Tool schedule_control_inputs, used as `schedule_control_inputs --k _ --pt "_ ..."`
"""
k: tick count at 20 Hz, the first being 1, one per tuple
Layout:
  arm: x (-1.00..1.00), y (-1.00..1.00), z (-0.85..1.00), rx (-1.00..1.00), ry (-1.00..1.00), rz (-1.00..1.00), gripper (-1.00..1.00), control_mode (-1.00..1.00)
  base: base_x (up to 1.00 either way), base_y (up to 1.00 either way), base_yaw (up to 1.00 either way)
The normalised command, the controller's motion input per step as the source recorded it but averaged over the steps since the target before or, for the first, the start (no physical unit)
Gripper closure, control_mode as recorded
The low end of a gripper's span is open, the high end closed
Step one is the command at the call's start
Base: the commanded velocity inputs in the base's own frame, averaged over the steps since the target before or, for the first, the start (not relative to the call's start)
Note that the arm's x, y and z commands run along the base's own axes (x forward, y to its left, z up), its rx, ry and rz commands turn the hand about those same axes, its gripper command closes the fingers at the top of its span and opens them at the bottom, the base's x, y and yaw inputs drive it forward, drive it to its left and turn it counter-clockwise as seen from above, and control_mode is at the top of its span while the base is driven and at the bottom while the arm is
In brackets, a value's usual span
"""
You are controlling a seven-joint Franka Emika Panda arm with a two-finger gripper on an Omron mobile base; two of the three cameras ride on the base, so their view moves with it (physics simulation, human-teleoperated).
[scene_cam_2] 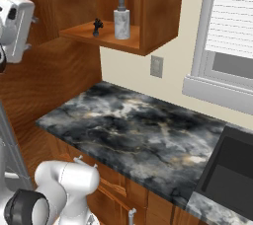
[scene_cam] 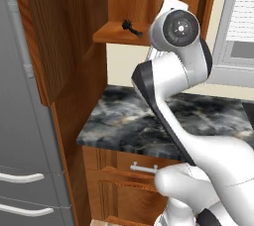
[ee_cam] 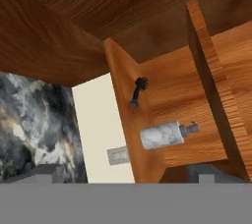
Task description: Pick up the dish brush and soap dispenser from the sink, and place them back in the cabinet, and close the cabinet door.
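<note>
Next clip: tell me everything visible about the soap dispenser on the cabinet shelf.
The soap dispenser is a small cylindrical bottle with a pale, grey-marbled body and a dark grey pump top with a short spout. It stands upright on the wooden shelf of the open cabinet, near the shelf's front edge, resting on its base. The small dark dish brush sits just beside it, apart from it as far as the views show. In the hand view the bottle appears sideways because the camera is rolled. Nothing grips it.

One small dark dish brush (scene_cam_2: 97,26) and one white marbled cylindrical soap bottle with a grey pump top (scene_cam_2: 121,19) stand on the one reddish-brown wooden cabinet shelf (scene_cam_2: 89,35), above one grey-black marbled tabletop (scene_cam_2: 133,130), one black recessed sink (scene_cam_2: 232,172) and one grey wall outlet (scene_cam_2: 156,66).
</note>
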Motion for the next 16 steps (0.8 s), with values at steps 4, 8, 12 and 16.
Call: schedule_control_inputs --k 4,8,12,16 --pt "-0.64 0.24 0.13 -0.17 0.0 0.02 -1.0 -1.0 0.0 0.0 0.0" --pt "-0.61 0.24 0.06 -0.18 -0.03 0.05 -1.0 -1.0 0.0 0.0 0.0" --pt "-0.57 0.24 0.01 -0.17 -0.07 0.04 -1.0 -1.0 0.0 0.0 0.0" --pt "-0.47 0.28 0.0 -0.1 -0.06 0.02 -1.0 -1.0 0.0 0.0 0.0"
